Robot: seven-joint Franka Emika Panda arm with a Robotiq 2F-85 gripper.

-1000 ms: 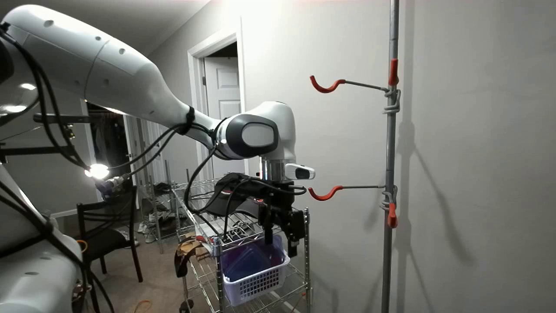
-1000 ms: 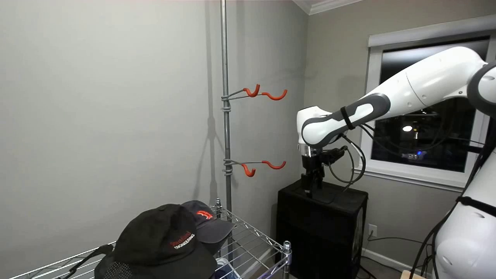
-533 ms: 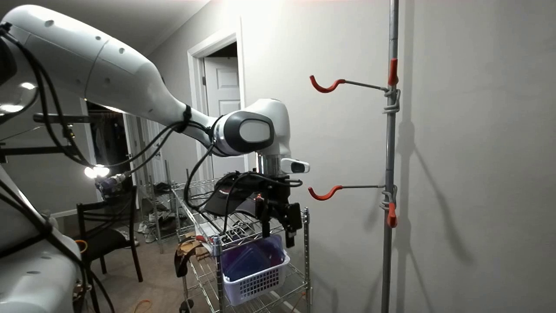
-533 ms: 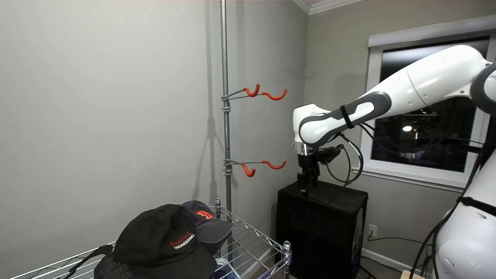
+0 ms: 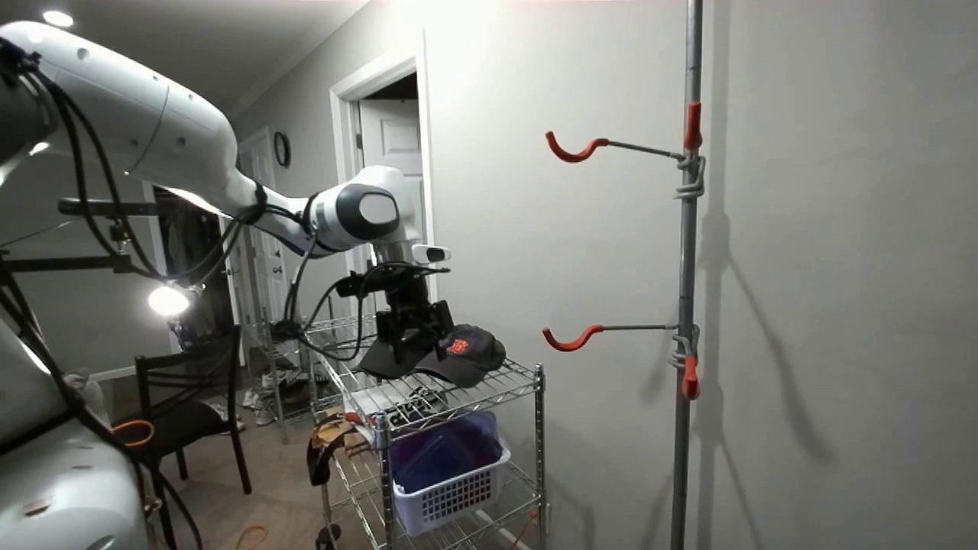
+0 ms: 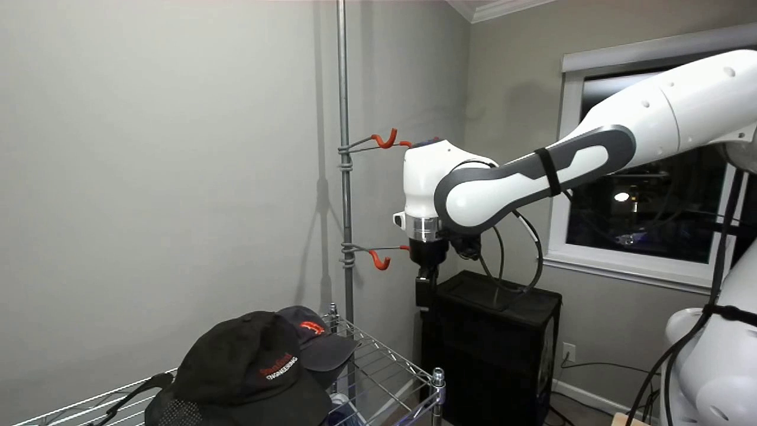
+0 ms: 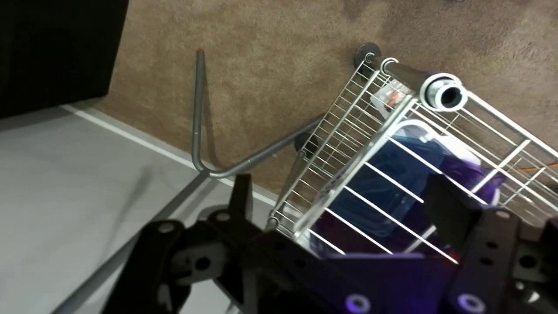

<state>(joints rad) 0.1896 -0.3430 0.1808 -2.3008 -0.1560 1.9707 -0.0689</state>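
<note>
Wire shelf (image 7: 356,165) lies below my pincer (image 7: 339,187), its rim slanting beneath the gap and its corner post (image 7: 436,89) rising beyond my fingers (image 7: 241,196). I have hold of nothing: they stand spread wide apart, and between them I look down onto the wires. Further down, under that top level, sits a basket (image 5: 451,500) holding blue and purple tubs (image 7: 383,194). On the shelf rest a black cap (image 6: 236,355) and a dark gray cap (image 6: 319,346); in an exterior view a wide gap separates both from my fingertips. To one side of me a pole (image 6: 346,207) stands close to the wall (image 6: 207,177), carrying red-tipped hooks (image 6: 378,263), the upper ones higher than my fingers. Their curved ends, apart from me, mark the limit of my room on that side. Past my fingertips, in an exterior view, shows a black box (image 6: 491,367).
</note>
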